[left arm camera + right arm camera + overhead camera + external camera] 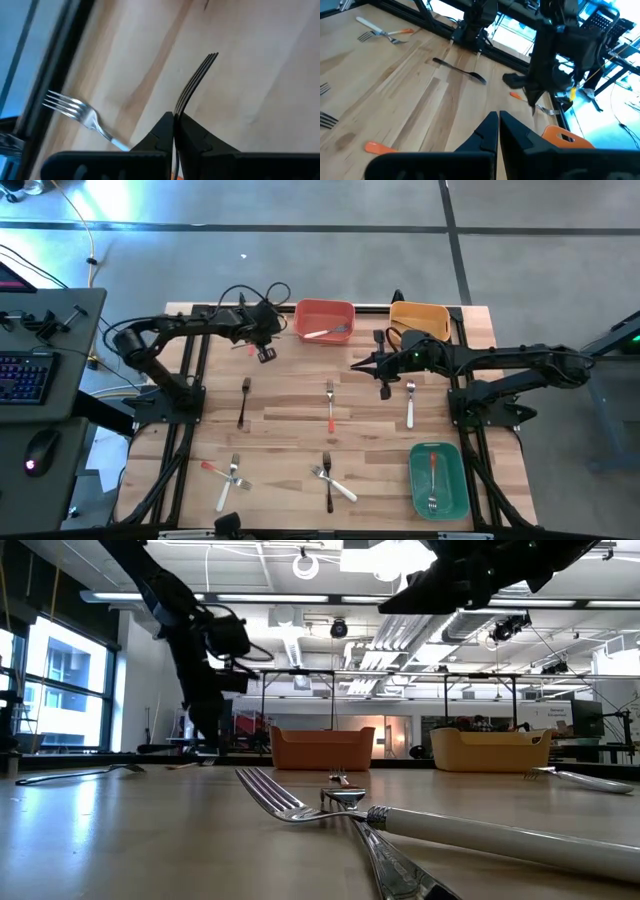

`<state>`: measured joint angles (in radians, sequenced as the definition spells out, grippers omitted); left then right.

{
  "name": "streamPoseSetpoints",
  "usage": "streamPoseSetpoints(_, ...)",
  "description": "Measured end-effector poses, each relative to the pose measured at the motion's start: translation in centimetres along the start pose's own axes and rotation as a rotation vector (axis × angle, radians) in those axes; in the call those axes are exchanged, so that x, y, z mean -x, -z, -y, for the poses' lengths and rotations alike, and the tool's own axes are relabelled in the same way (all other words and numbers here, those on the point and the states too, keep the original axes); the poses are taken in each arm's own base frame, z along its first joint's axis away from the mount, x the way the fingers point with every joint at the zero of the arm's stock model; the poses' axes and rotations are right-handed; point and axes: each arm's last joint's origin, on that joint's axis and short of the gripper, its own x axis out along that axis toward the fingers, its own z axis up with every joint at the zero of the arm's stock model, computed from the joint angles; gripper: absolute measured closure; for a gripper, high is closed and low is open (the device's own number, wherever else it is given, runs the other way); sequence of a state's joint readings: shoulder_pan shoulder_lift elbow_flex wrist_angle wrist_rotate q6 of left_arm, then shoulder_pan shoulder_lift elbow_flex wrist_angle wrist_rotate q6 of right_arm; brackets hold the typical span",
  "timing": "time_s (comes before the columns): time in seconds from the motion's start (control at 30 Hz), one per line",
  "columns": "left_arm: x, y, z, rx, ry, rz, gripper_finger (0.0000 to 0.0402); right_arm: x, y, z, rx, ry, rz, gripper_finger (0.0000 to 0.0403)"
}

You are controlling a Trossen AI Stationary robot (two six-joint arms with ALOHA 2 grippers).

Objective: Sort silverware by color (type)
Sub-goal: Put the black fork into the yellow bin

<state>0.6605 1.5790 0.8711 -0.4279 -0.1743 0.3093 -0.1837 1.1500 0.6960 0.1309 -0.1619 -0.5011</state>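
Left tool (174, 131) closed on a fork (197, 80) held edge-on, tines forward; its handle is hidden between the fingers, so the handle colour cannot be told. Beneath it on the table (280, 435) lies an orange-handled fork (243, 347), its handle cut off in the left wrist view. Right tool (498, 131) closed and holding nothing, above the table beside a white-handled fork (410, 405). Remaining forks: black-handled fork (243, 402) and red-orange fork (330, 405) mid-table; crossed pairs along the near edge, partly overlapping. One fork lies in the red bin (322, 320), one in the green bin (438, 478); the yellow bin (420, 320), partly hidden by the right arm, looks empty.
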Motion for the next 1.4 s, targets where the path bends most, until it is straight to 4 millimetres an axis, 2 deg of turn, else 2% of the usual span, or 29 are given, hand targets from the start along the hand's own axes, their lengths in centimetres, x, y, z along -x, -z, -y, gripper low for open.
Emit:
streamPoseSetpoints(0.13, 1.7, -0.1, -0.2, 0.037, 0.015, 0.053, 0.0400, 0.0, 0.0, 0.0, -0.003, 0.000, 0.000, 0.0403)
streamPoseSetpoints(0.27, 2.5, -0.2, -0.3, 0.073, 0.034, 0.091, 0.0401, 0.0, 0.0, 0.0, -0.007, -0.002, -0.004, 0.0403)
streamPoseSetpoints(0.43, 2.8, -0.9, 0.1, 0.085, 0.030, 0.156, 0.0401, 0.0, 0.2, -0.1, -0.016, -0.014, -0.024, 0.0403)
streamPoseSetpoints(0.67, 3.9, -3.2, -0.2, 0.221, 0.082, 0.434, 0.0401, 0.0, 0.4, -0.2, -0.020, -0.024, -0.042, 0.0403)
streamPoseSetpoints(0.8, 4.3, -3.9, -0.2, 0.258, 0.130, 0.524, 0.0401, 0.0, 0.6, -0.3, -0.023, -0.033, -0.060, 0.0403)
streamPoseSetpoints(1.1, 5.1, -5.0, 0.6, 0.256, 0.149, 0.635, 0.0401, 0.0, 0.6, -0.3, 0.009, -0.036, -0.058, 0.0403)
streamPoseSetpoints(1.4, 5.5, -5.5, 0.5, 0.256, 0.143, 0.703, 0.0401, 0.0, 0.6, -0.3, 0.030, -0.037, -0.059, 0.0403)
